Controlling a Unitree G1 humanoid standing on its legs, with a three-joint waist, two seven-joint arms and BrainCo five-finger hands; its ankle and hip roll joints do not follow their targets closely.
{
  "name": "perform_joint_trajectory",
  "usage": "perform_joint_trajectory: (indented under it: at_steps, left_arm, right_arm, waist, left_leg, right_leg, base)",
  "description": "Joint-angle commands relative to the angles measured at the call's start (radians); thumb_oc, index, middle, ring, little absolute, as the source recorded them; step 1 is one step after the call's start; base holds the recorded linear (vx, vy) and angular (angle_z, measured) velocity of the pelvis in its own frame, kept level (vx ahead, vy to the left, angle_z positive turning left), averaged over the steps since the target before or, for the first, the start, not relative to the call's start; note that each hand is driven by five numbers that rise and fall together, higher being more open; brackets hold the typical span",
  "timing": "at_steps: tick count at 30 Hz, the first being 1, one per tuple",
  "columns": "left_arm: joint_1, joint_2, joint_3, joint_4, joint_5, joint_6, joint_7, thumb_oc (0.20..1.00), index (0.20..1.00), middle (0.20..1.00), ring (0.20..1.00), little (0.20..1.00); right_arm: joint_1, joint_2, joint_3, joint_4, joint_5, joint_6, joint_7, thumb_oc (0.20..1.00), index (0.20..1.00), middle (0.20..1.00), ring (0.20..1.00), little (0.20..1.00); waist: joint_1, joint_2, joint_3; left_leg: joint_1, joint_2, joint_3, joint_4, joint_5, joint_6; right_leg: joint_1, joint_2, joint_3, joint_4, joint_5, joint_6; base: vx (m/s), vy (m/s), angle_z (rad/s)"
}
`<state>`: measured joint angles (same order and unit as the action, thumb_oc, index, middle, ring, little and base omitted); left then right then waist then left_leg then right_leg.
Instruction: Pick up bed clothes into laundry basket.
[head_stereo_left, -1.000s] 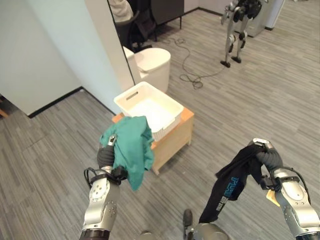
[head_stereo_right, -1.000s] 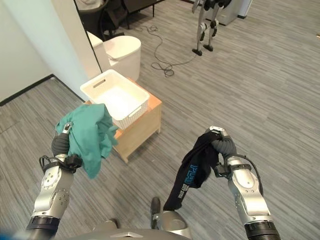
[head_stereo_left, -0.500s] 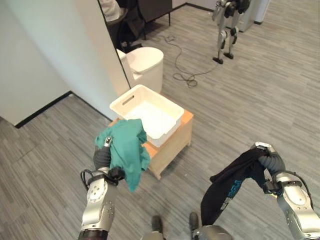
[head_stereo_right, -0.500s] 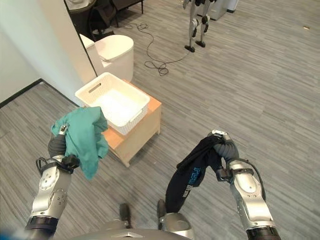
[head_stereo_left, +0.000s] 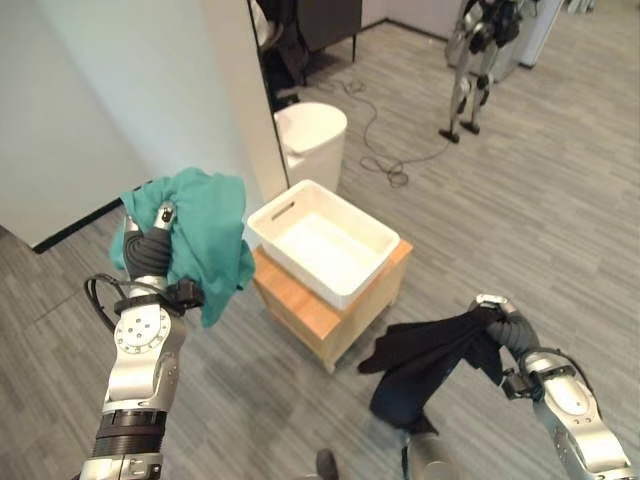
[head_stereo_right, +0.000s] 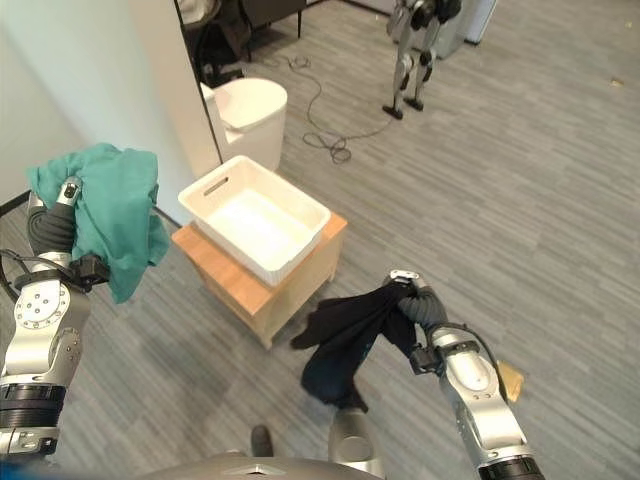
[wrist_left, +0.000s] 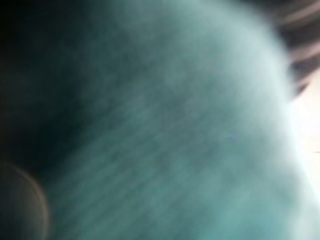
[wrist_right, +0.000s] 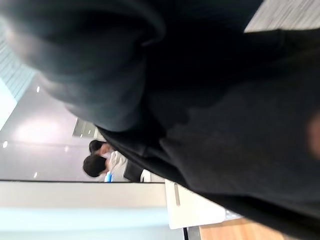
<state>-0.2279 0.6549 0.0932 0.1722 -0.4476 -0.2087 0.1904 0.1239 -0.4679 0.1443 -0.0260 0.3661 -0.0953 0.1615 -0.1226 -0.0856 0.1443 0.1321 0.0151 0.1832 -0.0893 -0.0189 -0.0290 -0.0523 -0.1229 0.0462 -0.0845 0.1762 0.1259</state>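
A white laundry basket (head_stereo_left: 384, 265) stands empty on a low wooden table (head_stereo_left: 300, 308). My left hand (head_stereo_left: 152, 238) is raised left of the basket and is shut on a teal garment (head_stereo_left: 205, 240) that drapes over it and hangs down. The same teal cloth (wrist_left: 175, 150) covers the left wrist view. My right hand (head_stereo_left: 500, 325) is low at the front right of the table, shut on a black garment (head_stereo_left: 425, 355) that swings out toward the table. The black cloth (wrist_right: 225, 130) shows close in the right wrist view.
A white wall panel (head_stereo_left: 120, 90) rises behind my left arm. A white round bin (head_stereo_left: 310, 140) stands behind the basket. Another robot (head_stereo_left: 475, 60) stands far back on the grey wood floor (head_stereo_left: 540, 200), with a cable (head_stereo_left: 385, 160) lying near it. People (wrist_right: 102, 157) show in the distance.
The camera has shifted, and the basket now sits more central. My left hand has lifted the teal garment higher. The black garment has swung up and leftward toward the table.
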Motion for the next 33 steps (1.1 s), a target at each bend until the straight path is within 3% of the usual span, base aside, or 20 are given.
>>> perform_joint_trajectory:
  at_steps: [1,8,14,26,33]
  left_arm:
    - [-0.257,0.155,-0.125,0.139,0.025,-0.033,-0.041,0.2,0.2,0.2,0.2,0.2]
    - [-0.465,0.274,-0.273,0.356,-0.055,0.003,-0.114,0.2,0.2,0.2,0.2,0.2]
    - [-0.623,0.268,-0.359,0.605,-0.144,0.036,-0.148,0.2,0.2,0.2,0.2,0.2]
    - [-0.848,0.303,-0.486,0.869,0.022,0.08,-0.191,0.2,0.2,0.2,0.2,0.2]
    - [-0.876,0.327,-0.479,0.929,0.059,0.088,-0.192,0.2,0.2,0.2,0.2,0.2]
  right_arm:
    - [-0.06,-0.041,0.034,-0.059,0.075,-0.042,0.038,0.2,0.2,0.2,0.2,0.2]
    - [-0.012,-0.058,0.054,-0.047,0.096,-0.021,0.074,0.2,0.2,0.2,0.2,0.2]
    - [0.008,-0.081,0.09,-0.04,0.112,-0.009,0.1,0.2,0.2,0.2,0.2,0.2]
    - [0.011,-0.156,0.107,-0.025,0.093,0.001,0.141,0.2,0.2,0.2,0.2,0.2]
    - [0.043,-0.15,0.115,-0.056,0.105,0.015,0.173,0.2,0.2,0.2,0.2,0.2]
  waist:
    - [-0.048,0.047,-0.038]
    - [-0.076,0.06,-0.051]
    - [-0.102,0.077,-0.055]
    - [-0.126,0.074,-0.004]
    - [-0.136,0.082,0.025]
  left_leg:
    - [-0.011,0.105,0.031,0.029,0.014,-0.044]
    - [0.009,0.123,0.047,0.015,0.031,-0.063]
    - [0.01,0.126,0.053,0.002,0.038,-0.071]
    - [-0.054,0.139,0.084,0.002,0.053,-0.085]
    - [-0.1,0.144,0.116,0.002,0.063,-0.095]
  right_leg:
    - [0.035,0.021,-0.023,0.037,-0.143,0.014]
    - [0.064,0.038,-0.025,0.012,-0.141,0.009]
    - [0.065,0.041,-0.021,0.013,-0.142,0.01]
    - [-0.019,0.05,0.005,-0.003,-0.111,0.019]
    - [-0.083,0.06,0.028,-0.003,-0.097,0.02]
  base:
    - [0.07,-0.079,-0.06]
    - [0.06,-0.05,-0.13]
    - [0.03,0.0,0.0]
    - [-0.02,0.002,-0.07]
    - [-0.02,-0.007,-0.14]
